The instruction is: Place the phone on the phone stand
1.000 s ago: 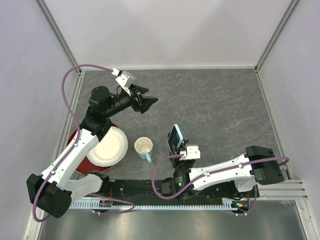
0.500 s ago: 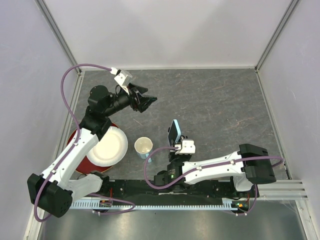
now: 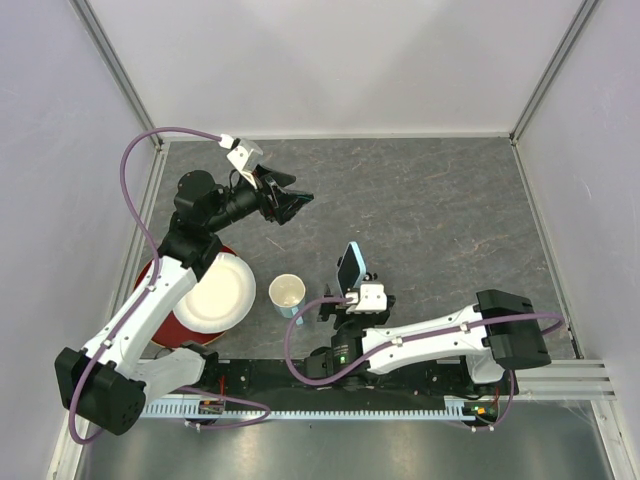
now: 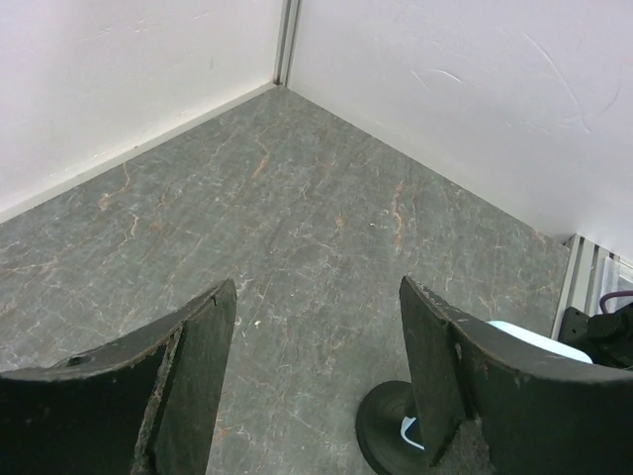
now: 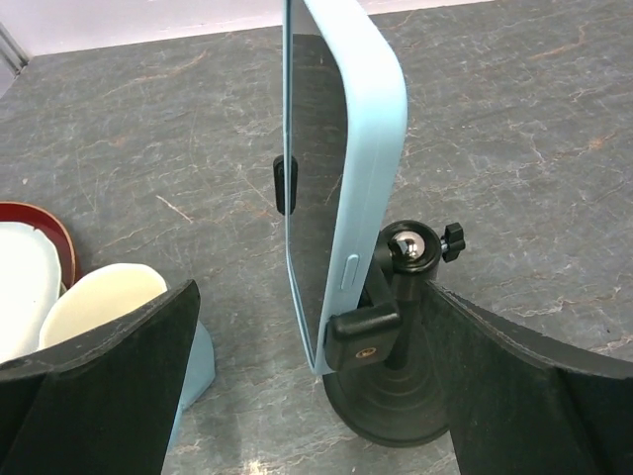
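Note:
The phone [image 5: 371,148], in its light blue case, stands upright on edge, clamped in the black phone stand [image 5: 396,297]. One clamp jaw grips its near edge, another its far edge. My right gripper [image 5: 315,327] is open wide around them, with its fingers [image 5: 99,386] clear of the phone on both sides. From above, the phone [image 3: 350,267] stands just beyond that right gripper [image 3: 354,297]. My left gripper [image 3: 292,203] hovers open and empty at the back left. The left wrist view shows the stand's round base [image 4: 384,430] and a bit of the phone [image 4: 524,334] behind the right finger of my left gripper [image 4: 316,297].
A light blue cup [image 3: 288,294] with a cream inside stands just left of the phone and also appears as the cup [image 5: 99,297] in the right wrist view. A cream plate [image 3: 215,292] lies on a red plate [image 3: 150,285] at the left. White walls enclose the grey table [image 3: 440,210].
My right gripper has opened and let go of the phone, which stays in the stand. The right arm drew slightly left and back. The left arm barely moved.

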Controlling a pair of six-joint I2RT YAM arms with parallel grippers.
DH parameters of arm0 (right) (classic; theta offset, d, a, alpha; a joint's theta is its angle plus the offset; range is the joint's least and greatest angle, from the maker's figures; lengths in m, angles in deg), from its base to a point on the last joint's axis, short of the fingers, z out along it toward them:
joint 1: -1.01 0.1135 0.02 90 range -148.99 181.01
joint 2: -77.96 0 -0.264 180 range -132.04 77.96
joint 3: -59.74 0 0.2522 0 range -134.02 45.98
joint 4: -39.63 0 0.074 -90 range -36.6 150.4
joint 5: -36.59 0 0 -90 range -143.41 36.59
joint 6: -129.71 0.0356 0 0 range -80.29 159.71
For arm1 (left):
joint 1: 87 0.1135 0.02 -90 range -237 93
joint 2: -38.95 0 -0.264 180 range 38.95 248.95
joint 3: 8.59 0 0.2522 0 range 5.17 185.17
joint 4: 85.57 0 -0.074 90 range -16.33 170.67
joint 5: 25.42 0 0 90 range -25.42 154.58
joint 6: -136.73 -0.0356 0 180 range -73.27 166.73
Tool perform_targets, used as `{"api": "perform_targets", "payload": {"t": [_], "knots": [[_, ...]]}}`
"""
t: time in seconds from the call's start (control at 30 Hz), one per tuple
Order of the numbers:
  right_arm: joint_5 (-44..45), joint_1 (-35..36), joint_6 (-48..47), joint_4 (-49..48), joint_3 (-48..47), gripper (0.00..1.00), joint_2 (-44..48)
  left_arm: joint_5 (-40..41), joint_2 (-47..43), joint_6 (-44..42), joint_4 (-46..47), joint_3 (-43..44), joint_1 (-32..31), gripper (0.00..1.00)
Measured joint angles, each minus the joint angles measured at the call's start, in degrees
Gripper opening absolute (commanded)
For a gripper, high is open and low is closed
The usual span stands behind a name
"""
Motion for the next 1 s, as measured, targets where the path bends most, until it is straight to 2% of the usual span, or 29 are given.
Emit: {"api": "perform_targets", "payload": {"t": [0.23, 0.53, 0.67, 0.87, 1.0], "knots": [[-0.3, 2.4, 0.0, 0.0, 0.0, 0.98, 2.9, -0.5, 0.0, 0.3, 0.4, 0.0, 0.0, 0.73], [-0.4, 6.1, 0.0, 0.0, 0.7, 0.98, 12.9, -1.7, 0.6, 0.5, 0.4, 0.0, 0.0, 0.73], [-0.4, 8.6, -3.1, -0.1, 0.7, 0.98, 17.9, -1.7, 0.6, 0.5, 0.5, 0.0, 0.0, 0.73], [-0.5, 15.5, -11.8, -0.1, -2.1, 0.98, 25.3, -2.6, 0.7, 0.5, 0.5, 0.0, 0.0, 0.73], [-0.5, 21.3, -13.3, -0.2, -2.6, 0.98, 30.4, -2.7, 0.8, 0.5, 0.5, 0.0, 0.0, 0.73]]}}
